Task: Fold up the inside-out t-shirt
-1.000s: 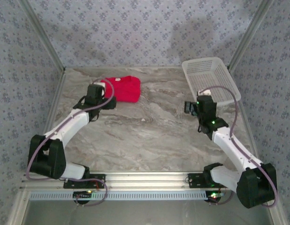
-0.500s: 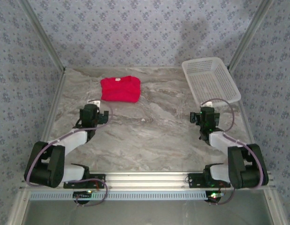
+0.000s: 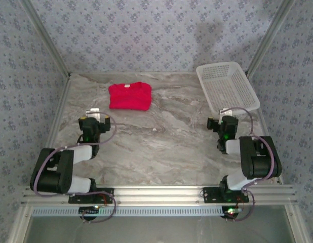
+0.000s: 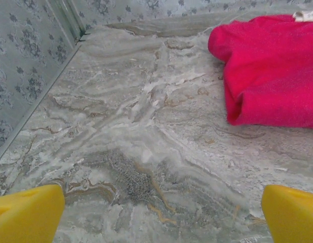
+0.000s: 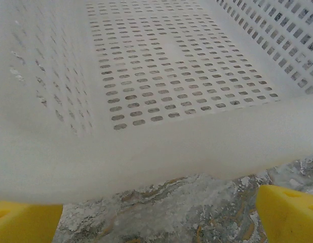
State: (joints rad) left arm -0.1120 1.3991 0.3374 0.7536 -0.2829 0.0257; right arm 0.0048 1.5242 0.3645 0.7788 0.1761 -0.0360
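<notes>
The inside-out t-shirt [image 3: 129,96] lies as a compact red rectangle at the back left of the marble table, its small white neck tag on the far edge. In the left wrist view the t-shirt [image 4: 278,76] fills the upper right, with the tag [image 4: 306,15] at the top. My left gripper [image 3: 93,114] rests open on the near side of it, apart from the cloth. Its yellow fingertips [image 4: 25,212] stand wide over bare marble with nothing between them [image 4: 159,217]. My right gripper [image 3: 222,115] is open too, just in front of the basket.
A white mesh basket [image 3: 217,65] stands at the back right; its near wall [image 5: 161,152] rises close ahead of the right gripper [image 5: 156,217]. Metal frame posts and patterned walls close in the table [image 3: 166,136] on three sides.
Both arms have folded back toward their bases. The left gripper has drawn away from the t-shirt, which stays put. The right gripper has pulled back slightly below the basket.
</notes>
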